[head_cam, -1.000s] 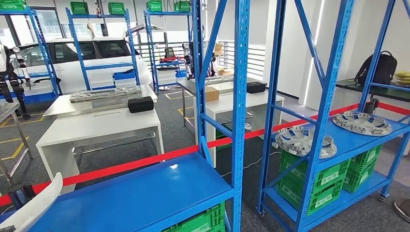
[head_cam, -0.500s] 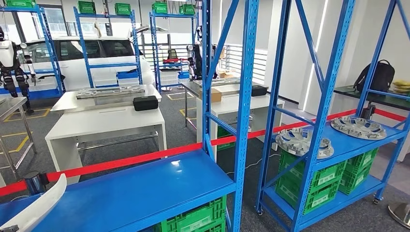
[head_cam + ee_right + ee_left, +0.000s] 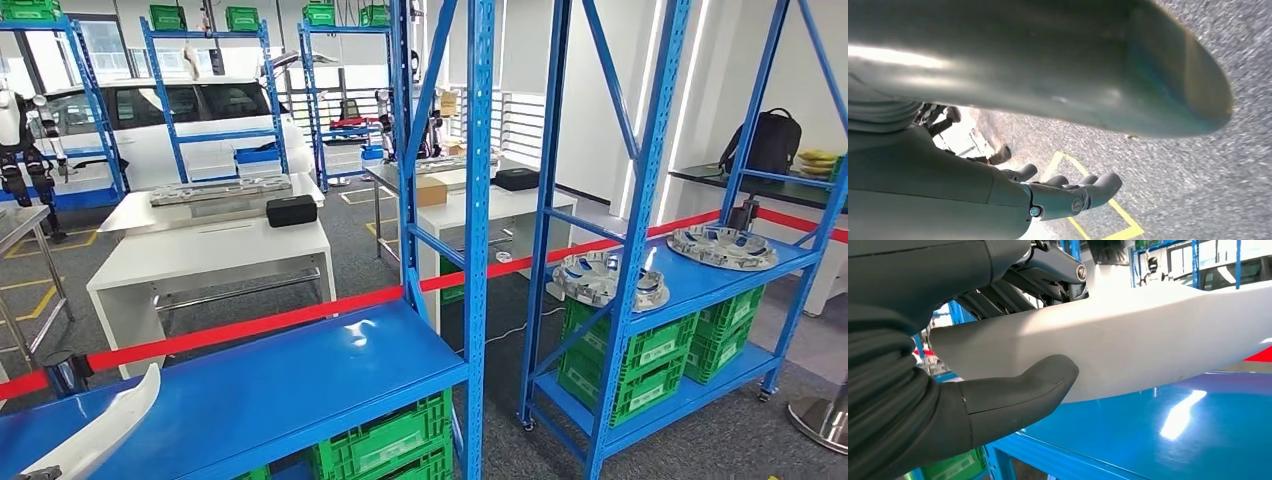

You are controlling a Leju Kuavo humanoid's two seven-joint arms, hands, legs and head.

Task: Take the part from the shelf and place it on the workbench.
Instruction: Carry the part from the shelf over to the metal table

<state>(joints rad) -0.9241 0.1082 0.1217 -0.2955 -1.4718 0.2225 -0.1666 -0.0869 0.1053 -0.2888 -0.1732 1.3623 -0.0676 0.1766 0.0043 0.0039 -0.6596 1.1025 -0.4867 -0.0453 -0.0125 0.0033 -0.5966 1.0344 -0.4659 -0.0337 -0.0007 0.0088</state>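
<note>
Your left robot hand (image 3: 1013,340) is clamped on the long white curved plastic part (image 3: 1148,340): thick grey thumb underneath, dark fingers over the top edge. The part looks smooth and matte, tapering to a rounded tip, and you're holding it just above the glossy blue metal shelf deck (image 3: 1173,425), which throws back a bright streak of ceiling light. From the head view the same white part (image 3: 100,430) pokes up at the lower left corner over that blue deck (image 3: 300,380).

Your right robot hand (image 3: 1068,192) hangs over speckled grey carpet with yellow floor tape (image 3: 1098,220); fingers are loosely curled and apart, nothing in them. A shiny silver rounded piece crosses that view, blurry, can't tell what it is.

Past the red barrier tape (image 3: 250,330) you've got the white desk (image 3: 200,260) with a black box (image 3: 291,211) on it. Green ribbed plastic crates (image 3: 640,365) sit under the second blue rack, spoked silver wheel covers (image 3: 608,279) on top.

Versus half a second ago, the whole head view has shifted, so that's the camera moving; the part sits a touch further right in frame.
</note>
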